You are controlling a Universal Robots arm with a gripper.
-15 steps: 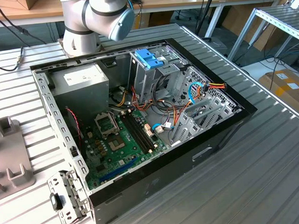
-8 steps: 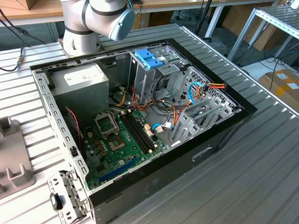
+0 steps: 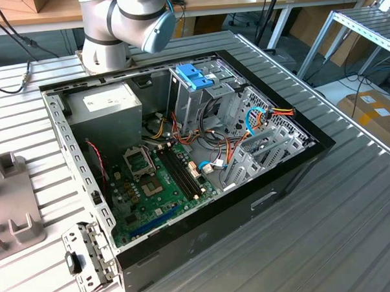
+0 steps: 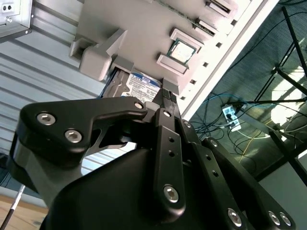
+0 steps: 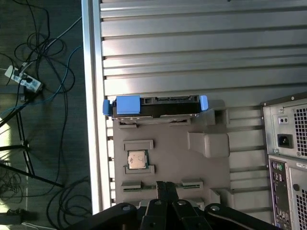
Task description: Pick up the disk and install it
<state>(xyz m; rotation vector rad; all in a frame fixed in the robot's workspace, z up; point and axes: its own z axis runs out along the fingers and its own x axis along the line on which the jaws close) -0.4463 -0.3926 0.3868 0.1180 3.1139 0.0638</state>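
First wrist view: disk (image 5: 156, 106) stands on edge in grey fixture tray (image 5: 192, 167), untouched.
Dark metal body, bright blue carrier ends and tab; gripper (image 5: 166, 186) hangs near but apart from it, fingers seemingly pinched together on nothing.

Nothing can be read. The disk (image 4: 143, 87) bears a white-and-blue label in the second wrist view, the power supply (image 3: 106, 101) a pale sticker in the exterior view, the computer case's back panel (image 5: 301, 165) a small tag; all lettering too small
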